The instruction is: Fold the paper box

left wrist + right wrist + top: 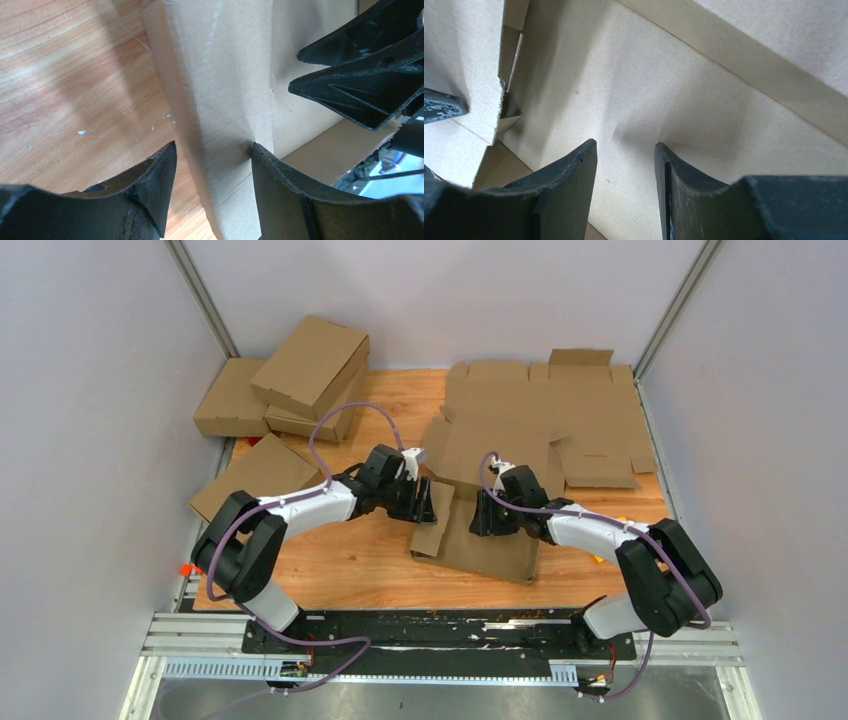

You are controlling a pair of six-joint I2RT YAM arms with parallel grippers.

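Observation:
The paper box (490, 545), plain brown cardboard and partly folded, lies at the table's middle between both arms. My left gripper (425, 502) is at its left side flap, which stands raised. In the left wrist view this flap (225, 75) runs between the open jaws of the left gripper (212, 150); it touches the right finger, with a gap to the left finger. My right gripper (483, 515) is inside the box, opposite the left one. Its jaws are open, and the tips of the right gripper (625, 147) sit against a cardboard panel (649, 85) with nothing between them.
Flat die-cut cardboard sheets (560, 420) lie at the back right. Three folded brown boxes are stacked at the back left (310, 365), and one more (262, 472) lies beside the left arm. Grey walls close the table on three sides.

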